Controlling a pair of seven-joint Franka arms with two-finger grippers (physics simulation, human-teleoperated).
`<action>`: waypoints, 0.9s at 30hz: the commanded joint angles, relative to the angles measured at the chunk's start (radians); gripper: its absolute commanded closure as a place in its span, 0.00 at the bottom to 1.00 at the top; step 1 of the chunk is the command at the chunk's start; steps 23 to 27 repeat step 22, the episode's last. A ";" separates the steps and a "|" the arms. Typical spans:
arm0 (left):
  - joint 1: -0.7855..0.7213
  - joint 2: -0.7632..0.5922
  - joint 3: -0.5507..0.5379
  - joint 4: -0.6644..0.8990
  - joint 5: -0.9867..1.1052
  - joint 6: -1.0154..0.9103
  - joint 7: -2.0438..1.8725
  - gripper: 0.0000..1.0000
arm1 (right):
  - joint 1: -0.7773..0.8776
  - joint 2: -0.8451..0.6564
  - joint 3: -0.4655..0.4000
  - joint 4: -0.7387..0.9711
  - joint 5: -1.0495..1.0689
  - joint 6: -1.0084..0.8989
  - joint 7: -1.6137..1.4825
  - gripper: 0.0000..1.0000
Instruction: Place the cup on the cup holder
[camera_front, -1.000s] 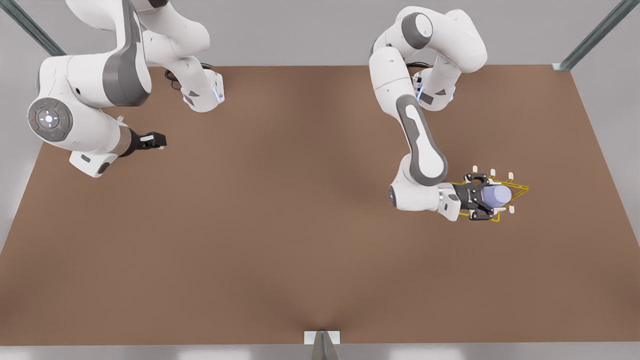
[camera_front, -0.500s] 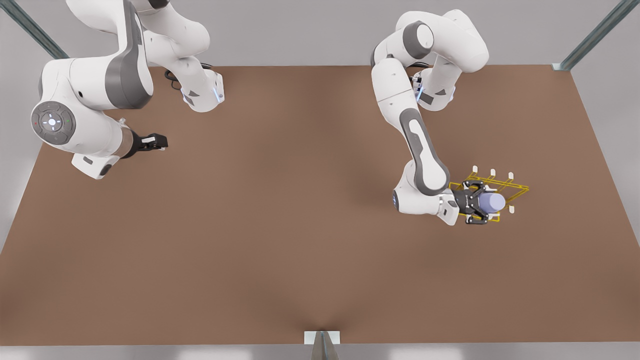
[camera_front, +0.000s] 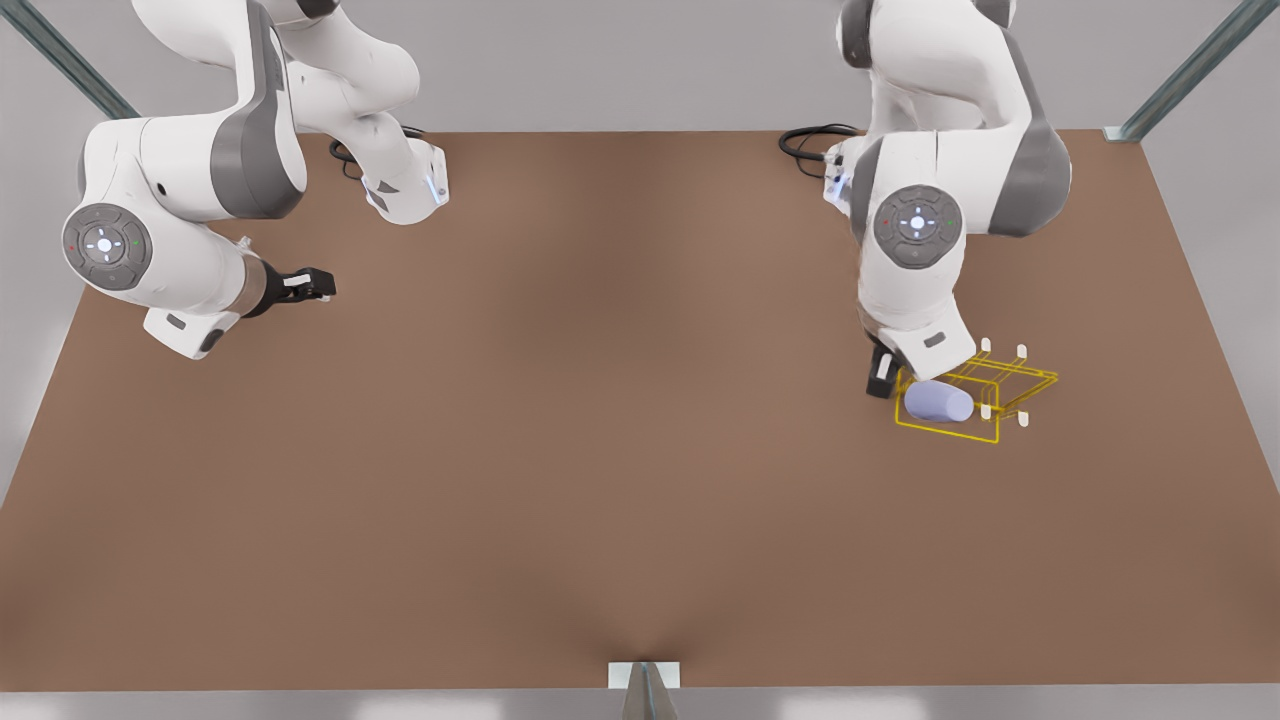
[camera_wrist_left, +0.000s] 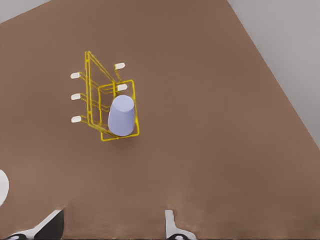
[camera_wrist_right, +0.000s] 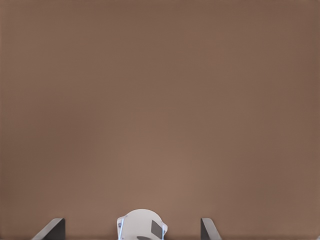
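Front view, going from its left to its right: first comes the right gripper, hanging low over the bare brown table with nothing near it. Its own wrist view shows two fingertips set wide apart with only tabletop between them, so it is open and holds nothing; this arm waits.

Farther toward the front view's right stands the left arm, its wrist raised above the near end of the cup holder. The left gripper peeks out dark below the white wrist, just beside the rack. In the left wrist view its fingertips sit far apart, nothing clamped between them, and the rack lies well ahead of them.

The cup rests inside the yellow wire frame, upside down over a peg, wide rim down and narrow base up. From the left wrist view the cup lies within the wire rectangle of the cup holder, apart from the fingers.

I would judge the placing done, the cup released onto the rack. What remains is at most clearing the arm away; whether the cup lies stable I cannot tell.
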 joint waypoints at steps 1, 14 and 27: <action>0.278 -0.080 -0.337 0.021 -0.017 -0.153 1.205 0.00 | 0.000 -0.001 -0.001 0.000 0.000 0.000 0.000 0.00; 0.534 -0.141 -0.619 -0.028 0.177 -0.141 1.558 0.00 | 0.000 -0.001 0.000 0.000 0.000 0.000 0.000 0.00; 0.532 -0.141 -0.619 -0.028 0.175 -0.144 1.559 0.00 | 0.014 -0.004 0.007 0.048 -0.118 0.058 0.017 0.00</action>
